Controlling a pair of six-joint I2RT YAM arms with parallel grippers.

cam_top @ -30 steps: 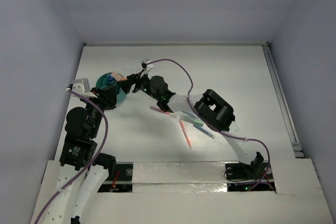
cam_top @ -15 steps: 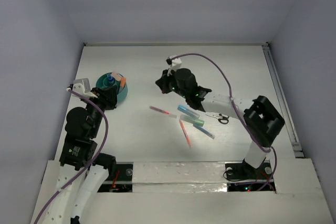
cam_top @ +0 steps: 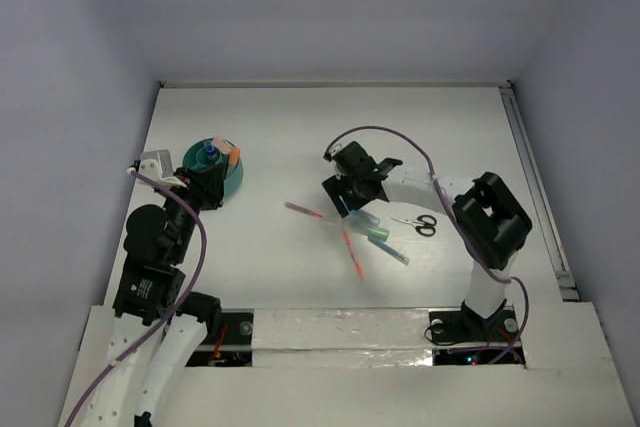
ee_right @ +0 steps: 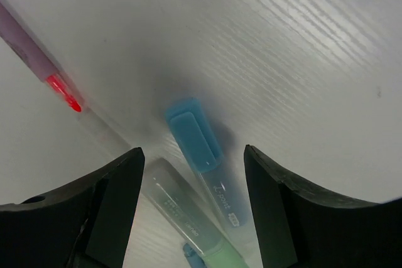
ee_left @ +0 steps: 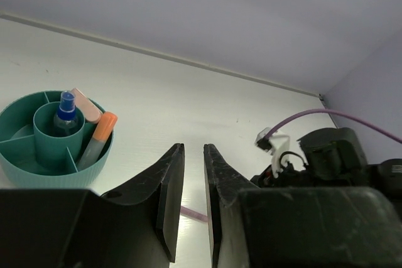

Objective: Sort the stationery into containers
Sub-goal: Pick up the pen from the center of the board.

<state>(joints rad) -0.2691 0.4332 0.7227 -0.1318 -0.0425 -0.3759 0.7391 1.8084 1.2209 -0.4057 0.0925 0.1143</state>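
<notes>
White tabletop (cam_top: 250,127), grey walls behind. At left, teal pot (ee_left: 38,174) with blue-capped tube (ee_left: 65,114) upright in the centre well, orange-capped marker (ee_left: 100,135) leaning in an outer compartment. Left gripper (ee_left: 193,149) near the pot, fingers almost together, slim gap, nothing between. Right gripper (ee_right: 191,155) spread wide, released, low over blue-capped marker (ee_right: 191,133) lying flat beside green-tinted marker (ee_right: 182,208). Pink pen (cam_top: 303,211), orange pen (cam_top: 354,255) and black-handled scissors (cam_top: 422,224) loose nearby on the table.

Through my right wrist camera, the blue-capped clear plastic marker (ee_right: 196,137) looks blurred and runs off the bottom edge. The slim pink pen (ee_right: 28,47) runs off the left edge. My left gripper (ee_left: 193,150) hides the round teal plastic pot's (ee_left: 63,177) base.
</notes>
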